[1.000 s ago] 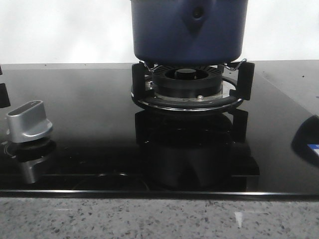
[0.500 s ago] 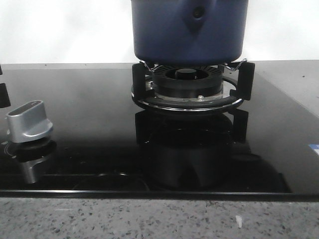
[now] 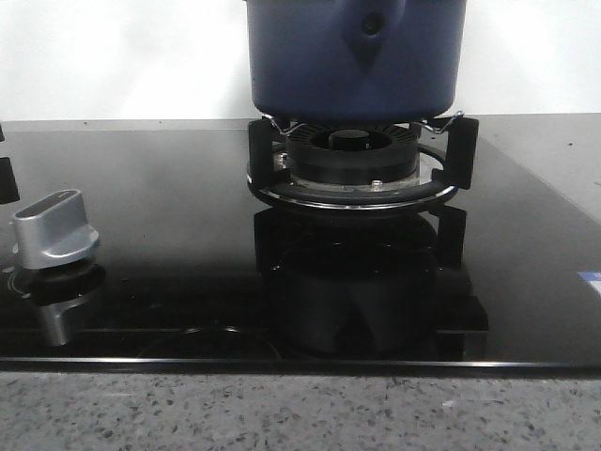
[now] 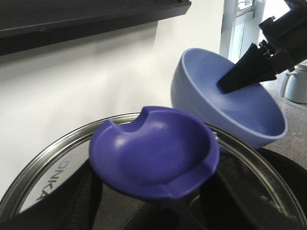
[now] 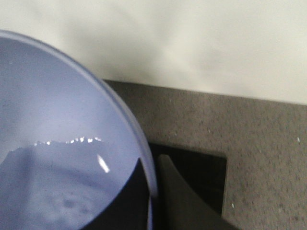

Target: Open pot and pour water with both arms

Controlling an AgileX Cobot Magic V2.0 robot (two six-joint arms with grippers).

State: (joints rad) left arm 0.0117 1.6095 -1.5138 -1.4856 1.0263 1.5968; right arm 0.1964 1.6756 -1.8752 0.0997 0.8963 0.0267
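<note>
The dark navy pot point(image 3: 357, 56) sits on the black burner ring point(image 3: 352, 160) at the back centre of the front view; its top is cut off and neither gripper shows there. In the left wrist view my left gripper point(image 4: 158, 215) is shut under the blue knob point(image 4: 153, 153) of the glass lid point(image 4: 48, 158) with a metal rim. My right gripper point(image 5: 149, 165) is shut on the rim of a light blue bowl point(image 5: 57, 143) holding water. The bowl also shows tilted just beyond the lid in the left wrist view point(image 4: 240, 110).
A silver stove knob point(image 3: 54, 230) stands at the front left of the black glass hob point(image 3: 169, 216). A speckled grey counter point(image 5: 249, 134) surrounds the hob, with a white wall behind. A white mug point(image 4: 297, 84) stands on the counter beyond the bowl.
A dark shape at the right edge of the front view has slid out of sight; only a small blue patch stays there. The pot and burner have not moved.
</note>
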